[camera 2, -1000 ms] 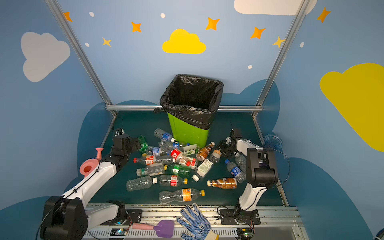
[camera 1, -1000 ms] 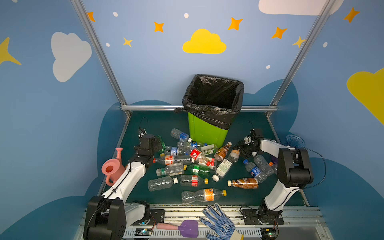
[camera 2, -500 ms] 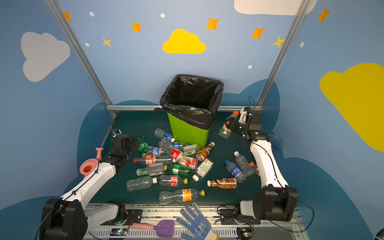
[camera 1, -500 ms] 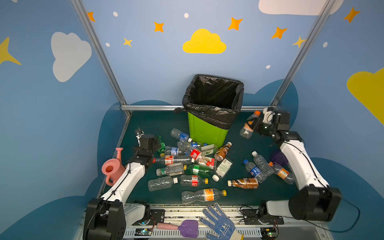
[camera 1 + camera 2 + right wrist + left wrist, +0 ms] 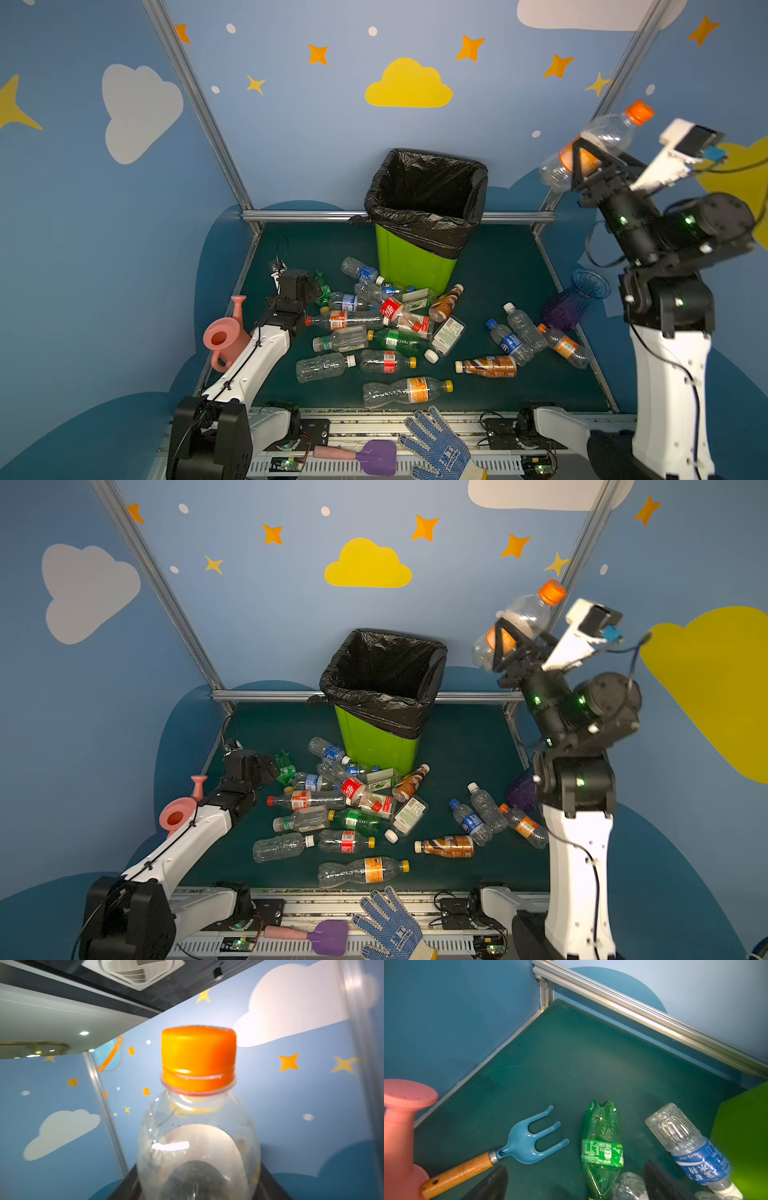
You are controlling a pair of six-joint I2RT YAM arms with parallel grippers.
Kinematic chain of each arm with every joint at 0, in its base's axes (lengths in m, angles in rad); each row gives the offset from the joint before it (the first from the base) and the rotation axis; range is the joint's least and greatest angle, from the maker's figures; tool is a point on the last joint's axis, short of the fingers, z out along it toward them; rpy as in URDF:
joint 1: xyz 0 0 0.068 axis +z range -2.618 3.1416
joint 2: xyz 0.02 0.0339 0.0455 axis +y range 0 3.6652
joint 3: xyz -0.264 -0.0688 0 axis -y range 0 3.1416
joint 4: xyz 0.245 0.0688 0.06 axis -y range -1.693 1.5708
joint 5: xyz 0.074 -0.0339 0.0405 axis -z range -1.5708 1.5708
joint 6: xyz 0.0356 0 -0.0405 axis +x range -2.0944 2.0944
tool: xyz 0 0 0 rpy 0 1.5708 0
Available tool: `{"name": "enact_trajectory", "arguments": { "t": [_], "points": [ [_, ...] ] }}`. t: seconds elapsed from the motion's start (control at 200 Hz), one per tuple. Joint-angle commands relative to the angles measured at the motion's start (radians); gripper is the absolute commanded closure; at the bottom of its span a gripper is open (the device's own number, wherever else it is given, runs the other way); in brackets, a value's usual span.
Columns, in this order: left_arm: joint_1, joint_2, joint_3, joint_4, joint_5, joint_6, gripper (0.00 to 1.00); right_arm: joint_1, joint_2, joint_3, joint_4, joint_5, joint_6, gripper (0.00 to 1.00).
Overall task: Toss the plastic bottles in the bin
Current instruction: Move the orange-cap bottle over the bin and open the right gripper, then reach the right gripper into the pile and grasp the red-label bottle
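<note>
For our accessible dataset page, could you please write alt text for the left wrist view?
A green bottle lies on the dark green mat near the open black fingers. Nearby are a blue hand fork, a pink watering can, a blue-labelled clear bottle and the lime-green bin.

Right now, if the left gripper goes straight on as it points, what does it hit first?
Most likely the green bottle, lying just ahead of the open left gripper, in line with the gap between its jaws. Depth is hard to judge.
</note>
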State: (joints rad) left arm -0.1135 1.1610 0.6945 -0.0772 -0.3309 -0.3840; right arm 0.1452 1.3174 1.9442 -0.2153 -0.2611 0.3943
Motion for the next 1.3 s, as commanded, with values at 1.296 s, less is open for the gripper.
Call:
{"name": "enact_trajectory", "arguments": {
  "t": [1.296],
  "points": [
    [-0.120,-0.189,-0.006,-0.161,-0.147,-0.072,0.00,0.645,-0.056,-0.888,-0.108,0.243,-0.146,0.09]
  ]
}}
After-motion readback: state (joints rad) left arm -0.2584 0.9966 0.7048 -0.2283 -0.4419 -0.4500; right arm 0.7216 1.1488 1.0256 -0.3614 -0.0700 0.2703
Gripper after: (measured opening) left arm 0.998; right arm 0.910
